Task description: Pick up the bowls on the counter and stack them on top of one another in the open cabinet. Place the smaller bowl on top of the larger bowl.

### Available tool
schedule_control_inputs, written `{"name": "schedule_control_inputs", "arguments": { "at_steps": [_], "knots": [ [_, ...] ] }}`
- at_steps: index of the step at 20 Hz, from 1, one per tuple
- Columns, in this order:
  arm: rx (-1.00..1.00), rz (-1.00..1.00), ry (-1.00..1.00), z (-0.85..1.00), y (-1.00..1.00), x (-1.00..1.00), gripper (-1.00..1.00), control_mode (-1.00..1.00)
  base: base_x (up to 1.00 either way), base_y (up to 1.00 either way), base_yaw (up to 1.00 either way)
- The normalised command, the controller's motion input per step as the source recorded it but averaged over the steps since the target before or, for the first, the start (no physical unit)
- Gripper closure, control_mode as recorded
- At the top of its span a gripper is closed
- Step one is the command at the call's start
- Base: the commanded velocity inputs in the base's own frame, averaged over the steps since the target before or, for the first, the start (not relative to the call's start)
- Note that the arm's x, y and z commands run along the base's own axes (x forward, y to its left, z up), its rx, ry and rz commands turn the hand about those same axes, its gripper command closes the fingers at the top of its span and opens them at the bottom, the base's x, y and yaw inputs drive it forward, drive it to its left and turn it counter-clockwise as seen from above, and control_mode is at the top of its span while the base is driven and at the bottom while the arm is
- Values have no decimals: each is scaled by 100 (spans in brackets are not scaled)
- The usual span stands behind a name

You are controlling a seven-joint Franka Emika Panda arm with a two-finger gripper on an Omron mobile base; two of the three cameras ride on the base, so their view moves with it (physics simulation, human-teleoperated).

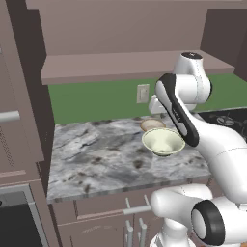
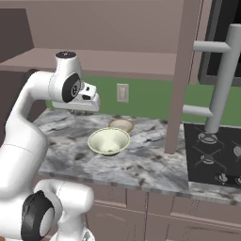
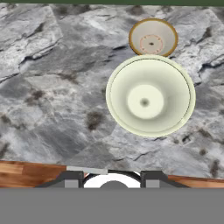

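The open cabinet [image 1: 130, 67] runs as a long mauve-brown shelf above the green wall, over the marbled counter [image 1: 96, 159], which stretches wide and carries both bowls near its right part, beside the black stovetop [image 2: 214, 153]. The larger bowl [image 3: 150, 96], pale cream-green, sits upright on the stone, and the smaller bowl [image 3: 153, 38], tan-brown, stands just behind it toward the wall, their rims nearly touching. The gripper [image 3: 112, 178] hangs high above the counter, holding nothing, its fingertips [image 3: 72, 179] set apart
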Motion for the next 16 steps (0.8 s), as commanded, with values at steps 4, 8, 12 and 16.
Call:
{"name": "schedule_control_inputs", "arguments": {
  "at_steps": [4, 8, 12, 16],
  "knots": [
    [0, 0, -3, -2, -1, -1, -100, -100, 0, 0, 0],
    [0, 0, -8, -2, 0, 14, -100, -100, 0, 0, 0],
    [-2, 0, -7, -9, 0, 26, -100, -100, 0, 0, 0],
    [-4, 0, -2, -16, 0, 35, -100, -100, 0, 0, 0]
  ]
}}
